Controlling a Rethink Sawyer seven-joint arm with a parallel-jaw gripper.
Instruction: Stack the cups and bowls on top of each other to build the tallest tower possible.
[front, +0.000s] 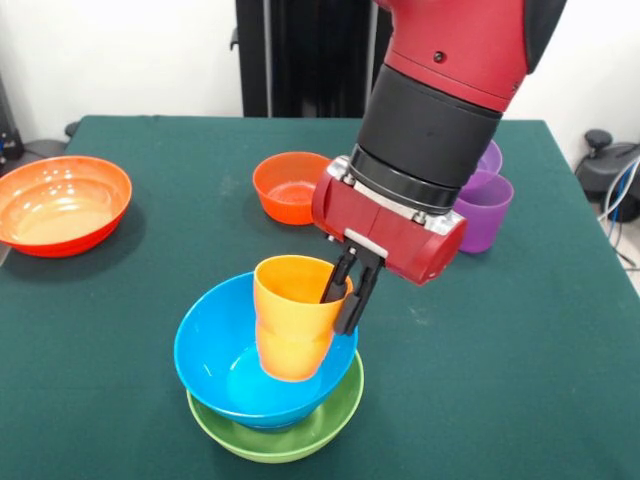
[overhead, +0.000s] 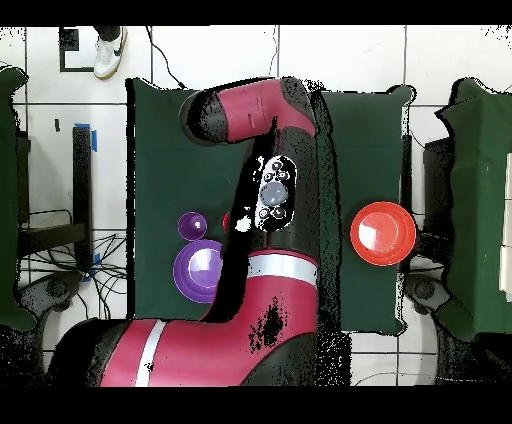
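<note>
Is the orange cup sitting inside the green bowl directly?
No, the orange cup is held tilted over the light blue bowl, which itself rests in the green bowl.

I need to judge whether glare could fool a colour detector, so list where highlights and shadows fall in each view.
Front view: soft white highlights sit on the wide shallow orange-red plastic bowl and inside the deep light blue plastic bowl; the red and black arm casts only a faint shadow on the green table cloth. Overhead view: a bright patch glints on the orange-red bowl and the wide purple plastic bowl.
</note>
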